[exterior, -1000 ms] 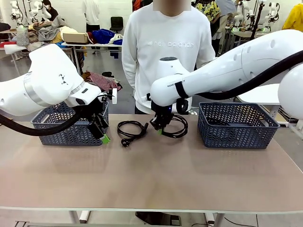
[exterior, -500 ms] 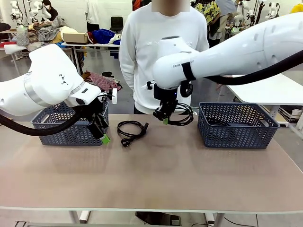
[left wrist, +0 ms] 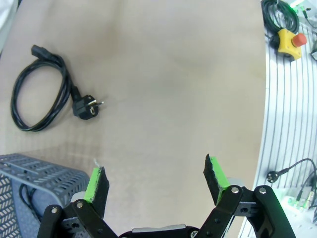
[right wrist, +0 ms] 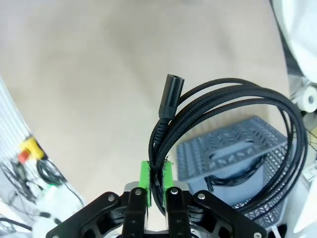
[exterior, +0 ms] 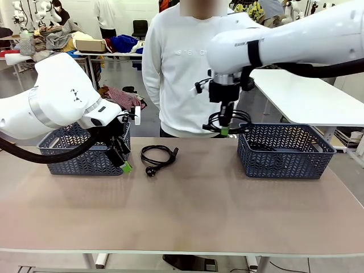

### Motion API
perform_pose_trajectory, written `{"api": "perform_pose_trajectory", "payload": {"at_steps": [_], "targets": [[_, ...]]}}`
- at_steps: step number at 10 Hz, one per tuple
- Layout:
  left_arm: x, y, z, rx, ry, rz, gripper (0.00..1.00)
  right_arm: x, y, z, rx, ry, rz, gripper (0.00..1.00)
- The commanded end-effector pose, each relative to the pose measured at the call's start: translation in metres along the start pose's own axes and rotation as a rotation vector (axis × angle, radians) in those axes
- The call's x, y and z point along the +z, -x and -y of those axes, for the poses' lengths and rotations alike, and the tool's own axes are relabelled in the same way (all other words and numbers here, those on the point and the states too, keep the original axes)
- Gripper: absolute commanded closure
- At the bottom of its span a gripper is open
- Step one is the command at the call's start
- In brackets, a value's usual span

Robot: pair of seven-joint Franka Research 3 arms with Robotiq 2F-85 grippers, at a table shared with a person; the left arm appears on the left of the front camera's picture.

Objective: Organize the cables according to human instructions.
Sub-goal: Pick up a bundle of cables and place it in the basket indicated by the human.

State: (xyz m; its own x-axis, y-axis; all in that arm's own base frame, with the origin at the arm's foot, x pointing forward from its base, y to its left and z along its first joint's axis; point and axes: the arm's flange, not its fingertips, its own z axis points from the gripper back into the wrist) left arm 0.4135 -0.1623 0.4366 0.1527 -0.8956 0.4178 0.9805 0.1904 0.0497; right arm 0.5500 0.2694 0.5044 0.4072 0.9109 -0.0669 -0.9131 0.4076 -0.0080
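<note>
Progress near the halfway mark, by the look of things. Pinched fast between the green pads of the right end effector (exterior: pixel 224 130): thin black braided cable wound in a loose coil (exterior: pixel 228 119), held clear of the pale brown bench (exterior: pixel 187 216) and hanging at the left end of the dark blue-grey plastic mesh basket on the right (exterior: pixel 286 152). Over the rim or just short of it: cannot tell. Probably left to do for this coil: carry across and let go inside.

Lying untouched on the bench, nearer the matching mesh basket on the left (exterior: pixel 74 160): second coiled black cable with a chunky round plug (exterior: pixel 158 154). Hovering just beside that left basket, jaws spread wide and empty: left end effector (exterior: pixel 123 161).

Hard to make out: dark cord inside each basket, seen through the mesh, possibly cables already sorted; number and kind unclear. Also hidden: hands of the person in the white sweatshirt (exterior: pixel 187 68) at the far side, so no telling which basket is meant.
</note>
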Motion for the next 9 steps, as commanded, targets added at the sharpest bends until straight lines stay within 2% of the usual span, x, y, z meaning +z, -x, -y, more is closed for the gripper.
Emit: {"api": "perform_pose_trajectory", "payload": {"at_steps": [1,3,6,8,9], "targets": [[0.001,0.001,0.0,0.012,-0.006,0.011,0.0,0.001,0.041,0.008,0.126,-0.003,-0.002,1.0],[0.001,0.001,0.0,0.012,-0.006,0.011,0.0,0.001,0.072,0.026,0.199,-0.011,0.02,1.0],[0.001,0.001,0.0,0.012,-0.006,0.011,0.0,-0.011,0.103,0.05,0.195,-0.01,0.055,1.0],[0.001,0.001,0.0,0.012,-0.006,0.011,0.0,-0.016,0.108,0.054,0.154,0.021,0.054,1.0],[0.001,0.001,0.0,0.012,-0.006,0.011,0.0,-0.01,0.1,0.06,0.171,-0.018,0.023,1.0]]}}
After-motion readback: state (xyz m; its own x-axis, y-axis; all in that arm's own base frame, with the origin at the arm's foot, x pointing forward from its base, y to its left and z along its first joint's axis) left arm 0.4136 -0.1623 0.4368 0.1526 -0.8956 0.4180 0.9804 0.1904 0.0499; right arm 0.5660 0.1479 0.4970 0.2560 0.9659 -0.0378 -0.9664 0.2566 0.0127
